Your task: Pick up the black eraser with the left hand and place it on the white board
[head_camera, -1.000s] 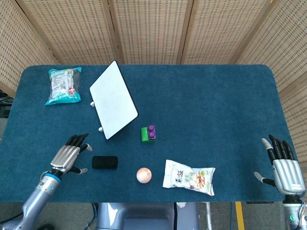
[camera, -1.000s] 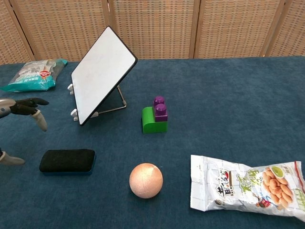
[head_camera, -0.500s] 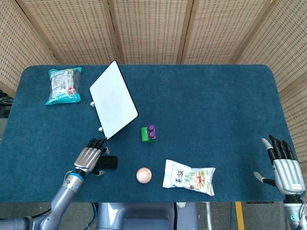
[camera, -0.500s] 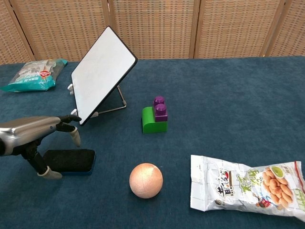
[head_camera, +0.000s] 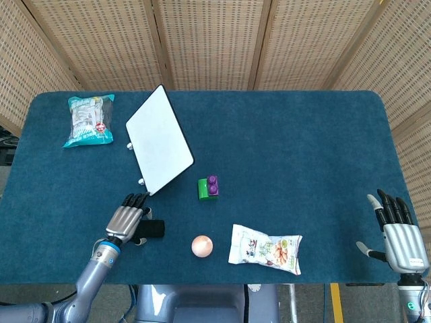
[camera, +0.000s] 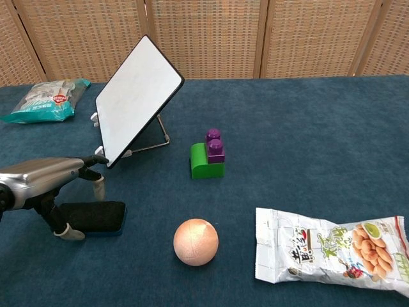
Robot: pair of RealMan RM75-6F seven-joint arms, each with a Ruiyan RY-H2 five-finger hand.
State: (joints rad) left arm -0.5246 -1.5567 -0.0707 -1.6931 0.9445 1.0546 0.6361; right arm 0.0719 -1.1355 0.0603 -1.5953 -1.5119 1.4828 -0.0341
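The black eraser (camera: 96, 217) lies flat on the blue cloth near the front left; in the head view most of it shows past my left hand. My left hand (head_camera: 126, 220) (camera: 48, 181) hovers over the eraser's left part with fingers spread and arched, thumb down by the eraser's near edge; I cannot tell if it touches. The white board (head_camera: 159, 139) (camera: 136, 98) stands tilted on its wire stand just behind. My right hand (head_camera: 399, 234) hovers open at the far right front edge, seen only in the head view.
A green and purple brick (camera: 208, 156) sits right of the board. A pinkish ball (camera: 195, 242) lies right of the eraser, and a snack bag (camera: 326, 252) further right. A teal packet (head_camera: 89, 119) lies at the back left.
My left hand moved right from beside the eraser to over its left part, then settled slightly lower. The eraser and right hand stayed put.
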